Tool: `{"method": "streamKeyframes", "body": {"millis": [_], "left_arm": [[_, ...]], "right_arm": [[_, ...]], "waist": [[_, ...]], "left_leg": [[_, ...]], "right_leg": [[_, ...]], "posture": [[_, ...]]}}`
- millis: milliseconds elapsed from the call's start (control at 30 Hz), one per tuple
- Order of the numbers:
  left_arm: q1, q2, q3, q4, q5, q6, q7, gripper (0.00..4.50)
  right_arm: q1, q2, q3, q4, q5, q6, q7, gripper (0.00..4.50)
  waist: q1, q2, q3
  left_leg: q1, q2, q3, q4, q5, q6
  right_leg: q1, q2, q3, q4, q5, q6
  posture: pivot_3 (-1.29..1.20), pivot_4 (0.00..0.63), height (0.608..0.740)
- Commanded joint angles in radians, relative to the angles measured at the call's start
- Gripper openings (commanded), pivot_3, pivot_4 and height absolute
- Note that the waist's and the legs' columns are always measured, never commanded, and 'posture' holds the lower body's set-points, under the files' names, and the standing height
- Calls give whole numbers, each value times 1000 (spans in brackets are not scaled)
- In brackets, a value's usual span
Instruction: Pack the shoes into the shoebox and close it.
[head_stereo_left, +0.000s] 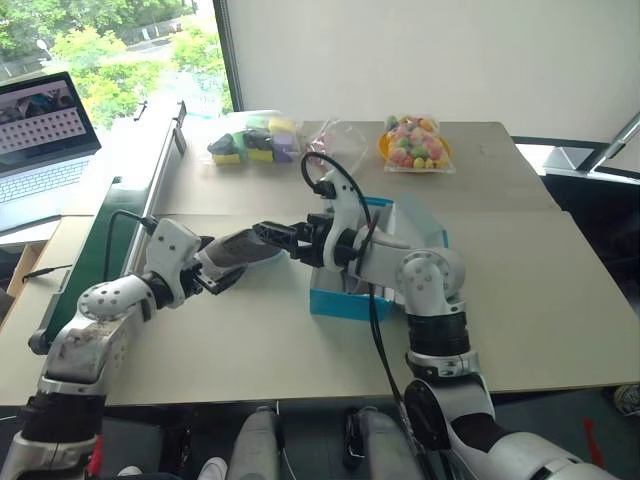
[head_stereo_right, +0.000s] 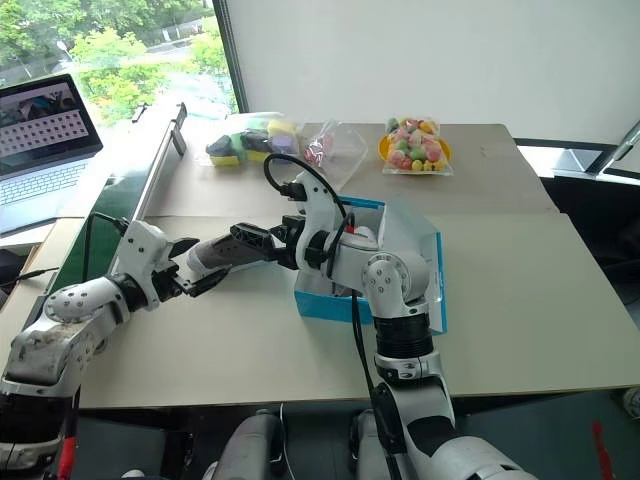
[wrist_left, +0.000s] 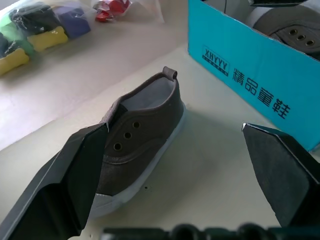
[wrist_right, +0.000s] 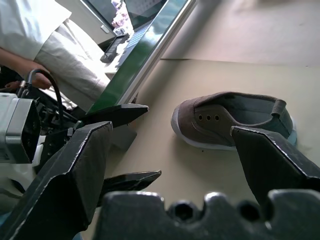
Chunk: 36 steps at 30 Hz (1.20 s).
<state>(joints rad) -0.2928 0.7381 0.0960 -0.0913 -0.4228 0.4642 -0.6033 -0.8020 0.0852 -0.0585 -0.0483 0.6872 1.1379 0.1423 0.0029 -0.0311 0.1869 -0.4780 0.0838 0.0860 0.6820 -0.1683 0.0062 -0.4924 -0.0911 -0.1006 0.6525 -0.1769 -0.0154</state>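
One grey shoe lies on its sole on the table, just left of the turquoise shoebox. My left gripper is open at the shoe's toe end, one finger on each side, with nothing gripped. My right gripper hovers open over the shoe's heel end, pointing left across the box's left side. In the right wrist view the shoe rests free on the table between the two grippers. The box stands open, and a second grey shoe lies inside it.
Bags of coloured items sit at the table's far edge. A laptop and a green rail are off to the left. A seated person is beyond the rail.
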Motion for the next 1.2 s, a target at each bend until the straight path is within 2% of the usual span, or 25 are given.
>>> {"method": "streamKeyframes", "body": {"millis": [33,267,367,567,600,700,800,1067,1200], "left_arm": [[-119,3,-12,181,70,-53,-41,4420],[-315,-78,-74,495,156,-118,-110,4420],[-399,-149,-102,669,186,-128,-126,4420],[-487,-203,-121,904,270,-179,-105,4420],[-494,-205,-118,919,276,-185,-104,4420],[-508,-208,-105,925,280,-191,-119,3716],[-503,-203,-99,906,284,-182,-126,2654],[-460,-194,-68,833,277,-148,-118,2654],[-401,-200,-42,721,248,-95,-115,2654]], "right_arm": [[4,6,-20,-44,0,-40,-7,4500],[6,3,-24,-41,-2,-51,-7,4500],[5,0,-35,-41,0,-55,-7,4500],[-6,-8,-49,-36,-1,-65,-4,4500],[-7,-10,-50,-35,-2,-67,-3,4500],[-10,-15,-52,-32,-2,-75,-4,4500],[-11,-16,-51,-31,-2,-80,-3,4500],[-17,-20,-45,-23,-3,-83,1,4500],[-18,-27,-46,-23,-3,-77,1,4500]], "waist": [[0,0,0],[-1,-1,0],[2,-1,-1],[-5,-1,-1],[-6,-1,-1],[-13,-1,-1],[-15,-1,-1],[-15,-1,-1],[-16,-1,-1]], "left_leg": [[1,0,0,-1,0,1],[1,-1,0,0,1,1],[1,-2,0,0,1,1],[1,-2,0,1,2,2],[1,-2,0,1,2,2],[2,-2,0,1,3,2],[2,-2,-1,2,3,2],[2,-2,-1,3,4,1],[2,-2,-1,3,4,1]], "right_leg": [[0,0,0,0,0,0],[1,-1,1,0,0,0],[1,-1,1,1,0,0],[1,-1,1,3,0,0],[1,-1,1,4,0,0],[1,-1,1,6,0,0],[1,-2,1,7,0,0],[1,-2,1,8,0,0],[1,-2,1,8,0,0]], "posture": [[0,150,681],[0,150,681],[0,150,681],[0,150,681],[0,150,681],[0,150,681],[0,150,681],[0,150,681],[0,150,681]]}}
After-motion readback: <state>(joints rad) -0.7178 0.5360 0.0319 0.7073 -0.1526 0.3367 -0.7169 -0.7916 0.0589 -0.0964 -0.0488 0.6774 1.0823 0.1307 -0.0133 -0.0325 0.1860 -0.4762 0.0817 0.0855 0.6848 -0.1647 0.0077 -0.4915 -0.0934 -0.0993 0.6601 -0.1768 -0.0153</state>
